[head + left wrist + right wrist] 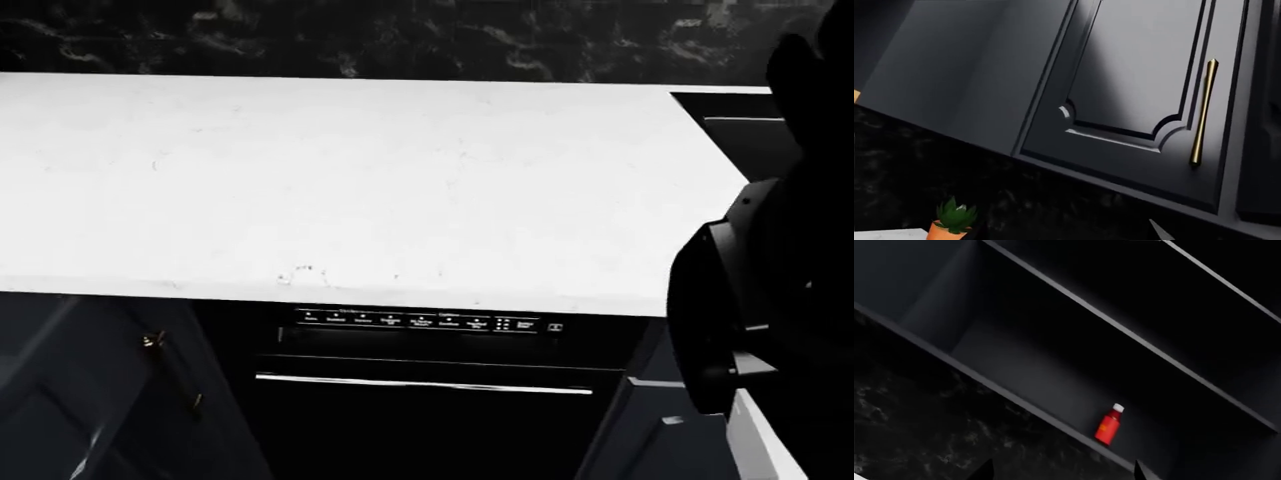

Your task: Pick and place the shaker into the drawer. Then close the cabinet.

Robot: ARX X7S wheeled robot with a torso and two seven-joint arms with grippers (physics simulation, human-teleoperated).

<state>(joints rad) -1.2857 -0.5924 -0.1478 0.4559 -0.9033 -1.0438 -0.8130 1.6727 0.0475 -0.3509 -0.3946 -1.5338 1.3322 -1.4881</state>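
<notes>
Overhead, red bottle (1109, 424) on dark shelf (1054, 385)

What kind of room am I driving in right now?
Most likely a kitchen: a white countertop over a black dishwasher, dark wall cabinets with a brass handle, and a red bottle on an open shelf.

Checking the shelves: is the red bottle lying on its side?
No, the red bottle stands upright on the open cabinet shelf, white cap up.
</notes>
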